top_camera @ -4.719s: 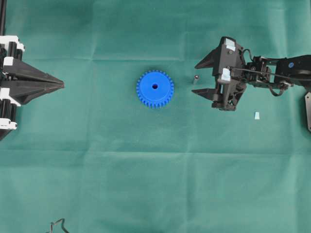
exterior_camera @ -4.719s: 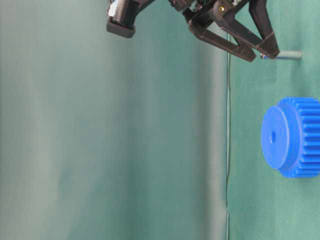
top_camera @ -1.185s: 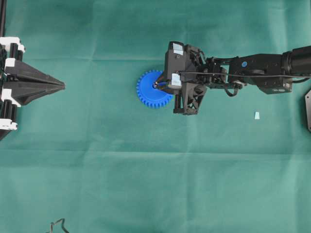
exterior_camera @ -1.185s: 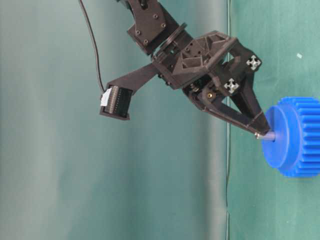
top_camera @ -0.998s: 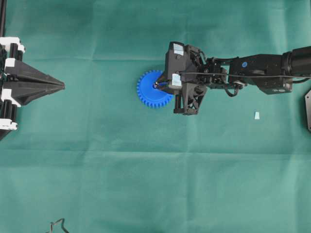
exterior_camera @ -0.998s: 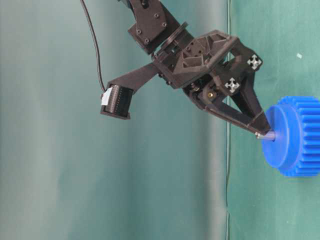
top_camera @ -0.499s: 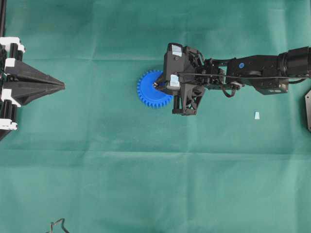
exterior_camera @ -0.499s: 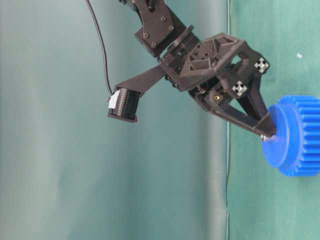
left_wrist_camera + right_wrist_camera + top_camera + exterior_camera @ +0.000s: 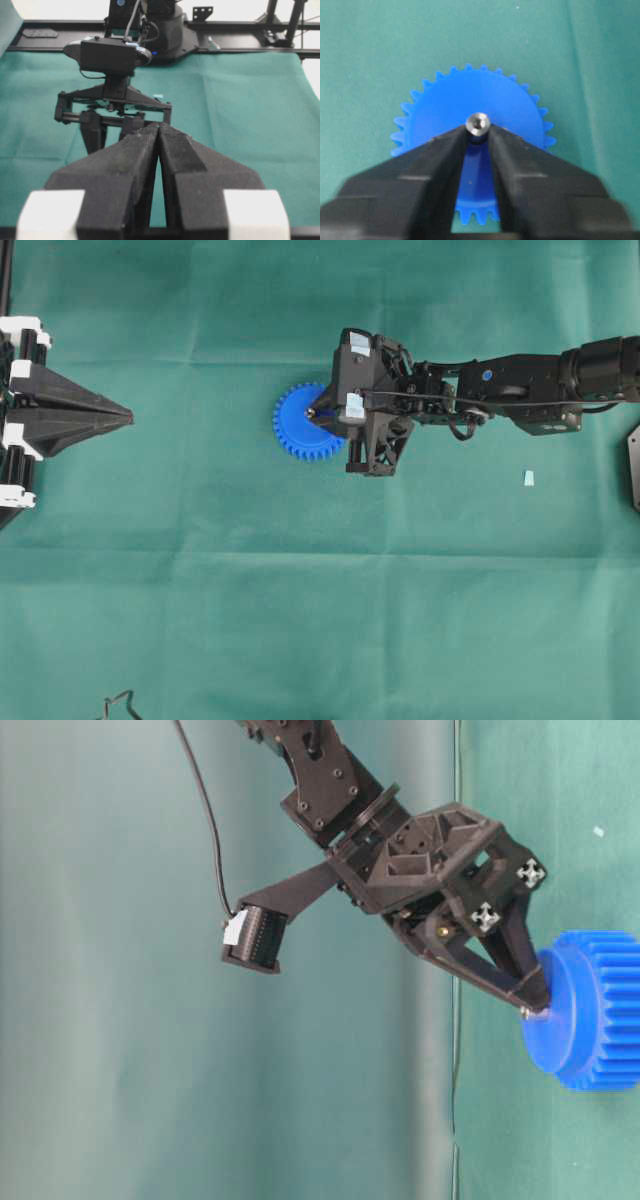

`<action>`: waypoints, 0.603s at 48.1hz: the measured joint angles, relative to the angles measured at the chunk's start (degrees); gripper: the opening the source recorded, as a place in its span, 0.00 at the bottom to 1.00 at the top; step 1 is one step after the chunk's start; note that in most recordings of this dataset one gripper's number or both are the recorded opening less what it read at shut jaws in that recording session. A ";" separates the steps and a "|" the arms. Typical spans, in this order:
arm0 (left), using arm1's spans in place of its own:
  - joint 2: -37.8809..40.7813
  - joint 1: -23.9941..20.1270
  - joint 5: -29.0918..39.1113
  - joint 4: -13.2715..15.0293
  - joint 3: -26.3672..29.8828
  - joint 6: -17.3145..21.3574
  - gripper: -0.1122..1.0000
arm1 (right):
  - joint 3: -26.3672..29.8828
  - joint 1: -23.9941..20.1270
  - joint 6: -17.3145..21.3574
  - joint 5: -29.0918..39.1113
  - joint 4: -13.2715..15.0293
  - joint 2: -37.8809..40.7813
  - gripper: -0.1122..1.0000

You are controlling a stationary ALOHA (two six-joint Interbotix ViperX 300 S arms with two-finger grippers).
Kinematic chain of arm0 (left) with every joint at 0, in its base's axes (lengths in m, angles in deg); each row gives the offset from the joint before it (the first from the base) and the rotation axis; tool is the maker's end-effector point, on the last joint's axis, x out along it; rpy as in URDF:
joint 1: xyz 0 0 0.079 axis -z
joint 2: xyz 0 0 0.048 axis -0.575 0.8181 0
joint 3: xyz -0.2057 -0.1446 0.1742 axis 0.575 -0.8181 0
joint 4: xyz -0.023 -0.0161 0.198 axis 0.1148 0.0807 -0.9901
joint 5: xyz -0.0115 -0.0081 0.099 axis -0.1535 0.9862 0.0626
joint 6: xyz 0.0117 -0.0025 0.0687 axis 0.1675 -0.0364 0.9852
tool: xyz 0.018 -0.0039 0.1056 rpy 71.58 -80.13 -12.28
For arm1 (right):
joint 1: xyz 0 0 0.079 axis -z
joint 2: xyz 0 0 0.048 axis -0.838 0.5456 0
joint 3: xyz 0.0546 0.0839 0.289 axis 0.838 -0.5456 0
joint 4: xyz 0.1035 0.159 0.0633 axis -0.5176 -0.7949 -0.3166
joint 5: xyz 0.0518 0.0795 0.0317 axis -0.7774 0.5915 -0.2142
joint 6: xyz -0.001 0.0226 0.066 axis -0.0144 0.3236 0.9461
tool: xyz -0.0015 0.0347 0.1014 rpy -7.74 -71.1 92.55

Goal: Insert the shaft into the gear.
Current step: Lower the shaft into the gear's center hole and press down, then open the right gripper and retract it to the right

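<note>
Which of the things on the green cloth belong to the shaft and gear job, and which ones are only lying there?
Belong to the job:
- gear, blue, under the right gripper
- shaft, standing in the gear's centre between the fingertips

Only lying about:
- small pale-blue scrap
- left gripper, parked at the cloth's edge
- dark wire at the near edge

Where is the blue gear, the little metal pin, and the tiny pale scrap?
gear (image 9: 507,107): right wrist view, on its flat blue face.
shaft (image 9: 477,122): right wrist view, on its shiny round end.
pale scrap (image 9: 528,478): overhead view, on its middle, lying on the cloth.
</note>
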 measured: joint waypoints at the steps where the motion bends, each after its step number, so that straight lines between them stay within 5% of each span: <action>1: 0.00 0.00 0.00 0.00 -0.09 0.00 0.10 | 0.09 0.09 -0.09 0.09 -0.09 0.00 0.63; 10: 0.00 0.00 0.09 0.00 0.00 0.00 0.10 | 0.18 0.53 0.09 0.26 -0.35 -0.09 0.97; 29: 0.00 0.00 0.09 0.00 0.00 0.00 0.10 | 0.62 0.35 -0.53 4.22 -0.18 -1.67 0.97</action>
